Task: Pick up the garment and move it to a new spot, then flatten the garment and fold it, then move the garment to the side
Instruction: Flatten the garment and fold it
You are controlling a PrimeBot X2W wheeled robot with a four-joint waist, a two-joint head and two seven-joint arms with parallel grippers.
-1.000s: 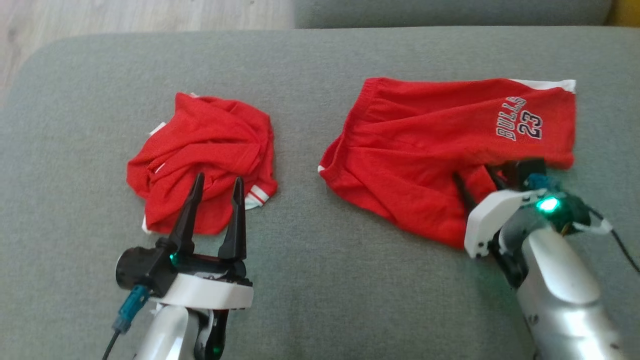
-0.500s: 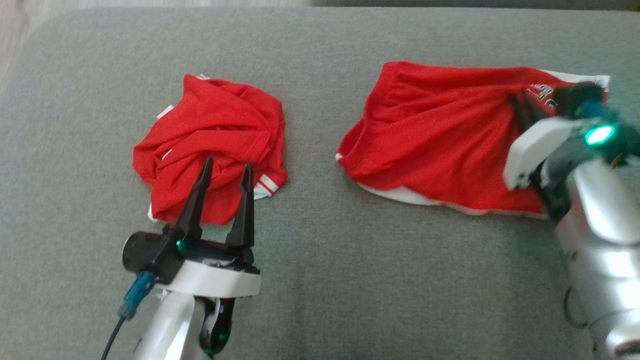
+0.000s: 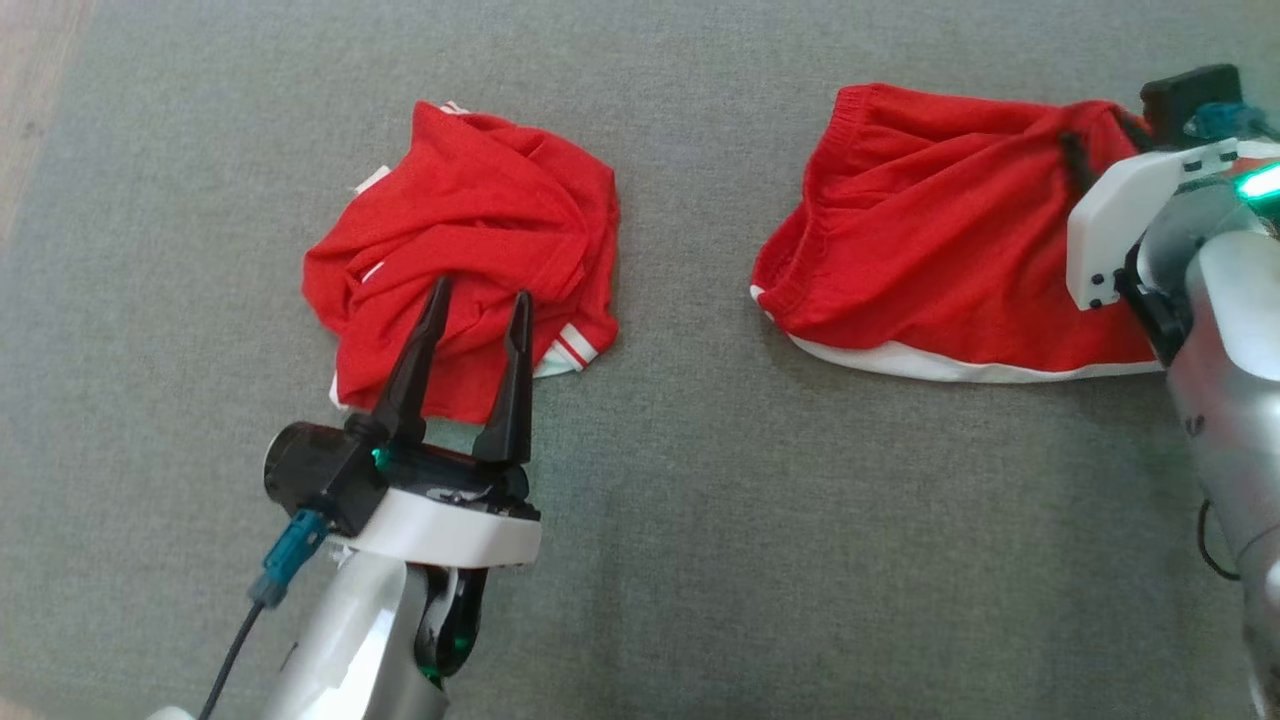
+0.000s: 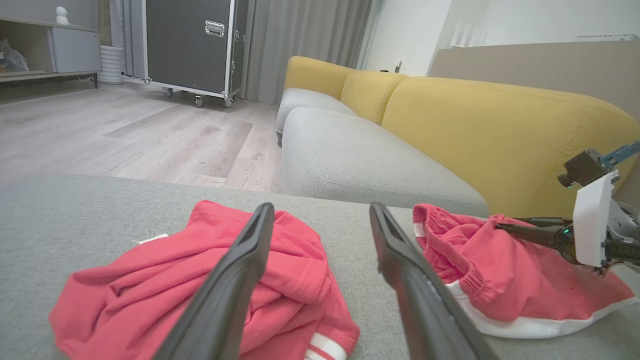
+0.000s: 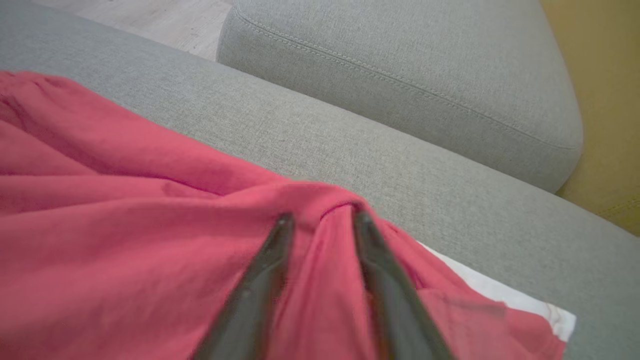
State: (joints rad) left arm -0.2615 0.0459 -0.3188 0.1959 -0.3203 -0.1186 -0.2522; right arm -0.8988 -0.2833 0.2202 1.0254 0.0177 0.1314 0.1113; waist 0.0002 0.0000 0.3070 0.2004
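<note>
the right gripper (image 5: 323, 216) is open around a raised fold at the far right of the red shorts (image 3: 930, 260), which lie on the right of the grey cushion (image 3: 700, 520). the left gripper (image 3: 481, 291) hangs with fingers wide apart over the near edge of a crumpled red garment (image 3: 470, 220) on the left

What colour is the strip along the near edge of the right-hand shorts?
White band on red shorts; clearest in head view.
</note>
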